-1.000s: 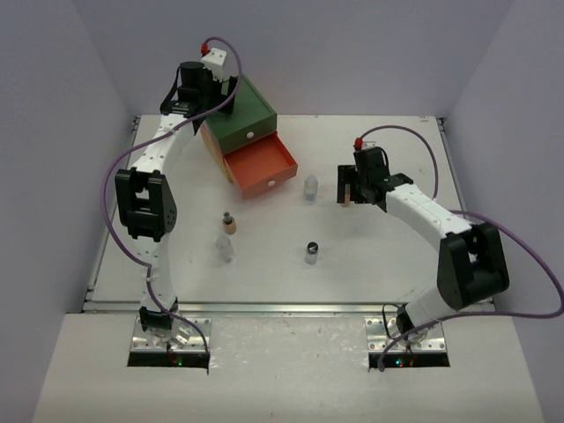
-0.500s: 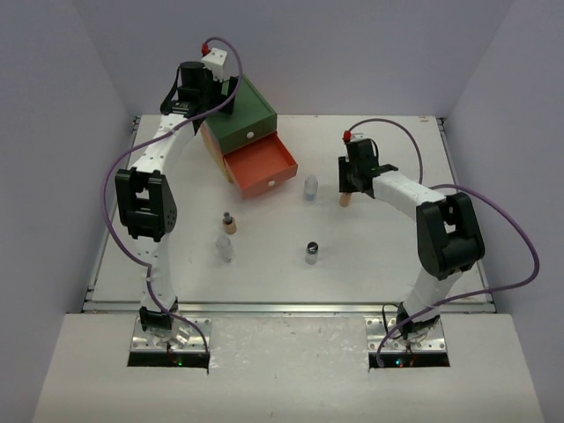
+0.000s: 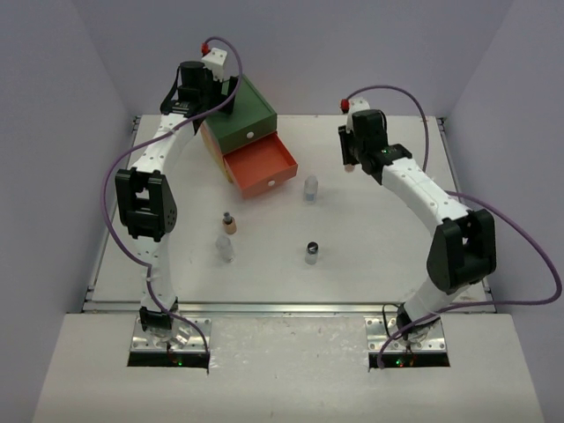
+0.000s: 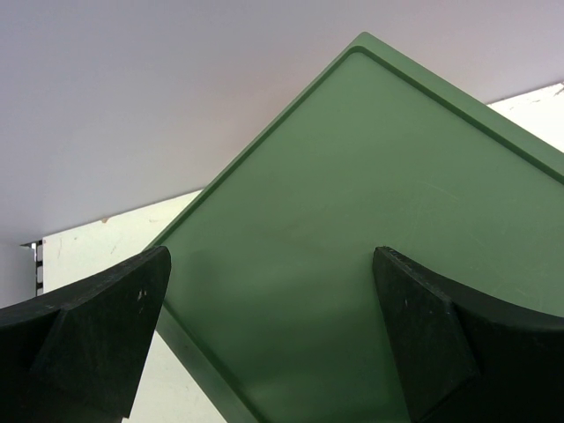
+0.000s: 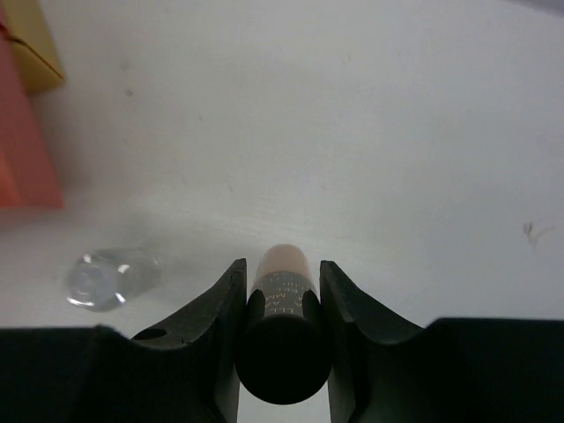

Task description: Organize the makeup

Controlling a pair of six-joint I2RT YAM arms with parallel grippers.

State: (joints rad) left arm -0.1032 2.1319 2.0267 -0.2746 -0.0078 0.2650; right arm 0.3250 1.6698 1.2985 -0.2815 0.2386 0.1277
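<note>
My right gripper (image 3: 349, 159) is shut on a tan bottle (image 3: 349, 167) with a black cap, held off the table near the back right of the orange drawer. In the right wrist view the bottle (image 5: 284, 304) sits squeezed between both fingers of that gripper (image 5: 282, 264). A clear jar (image 3: 310, 187) stands just below and left of it; it shows in the wrist view too (image 5: 110, 278). On the table lie a black-capped jar (image 3: 311, 252), a second tan bottle (image 3: 228, 223) and another clear jar (image 3: 226, 248). My left gripper (image 3: 207, 84) hangs open over the chest's green top (image 4: 370, 176), its jaws (image 4: 271, 264) holding nothing.
The drawer chest (image 3: 242, 119) stands at the back left, its orange drawer (image 3: 260, 166) pulled open toward the table's middle and a yellow part beneath. The orange drawer's edge (image 5: 22, 150) shows at the left of the right wrist view. Purple walls enclose the table.
My right gripper closed on the tan bottle and carried it up and toward the back of the table. The left arm has not moved.
</note>
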